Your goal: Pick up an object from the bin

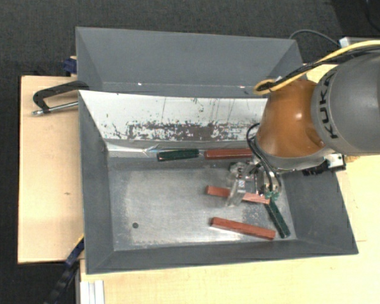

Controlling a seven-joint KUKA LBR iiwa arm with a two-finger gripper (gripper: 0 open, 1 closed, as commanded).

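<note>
My gripper point(235, 194) is low in the right half of the bin, under the arm's orange cover. A short red-brown bar point(216, 191) lies on the floor right at its tip and sticks out to the left. A paler pink-red end point(258, 199) shows on the gripper's right side and may be the same bar. Just right of that, a dark green stick point(278, 218) runs toward the front right corner. In front of the gripper, a longer red-brown bar point(242, 228) lies flat and apart from it.
Along the foot of the back wall lie a dark green stick point(178, 155) and a red-brown bar point(228, 152), end to end. The bin's left half is bare metal floor with one small dark spot point(135, 226). The arm covers the right rear corner.
</note>
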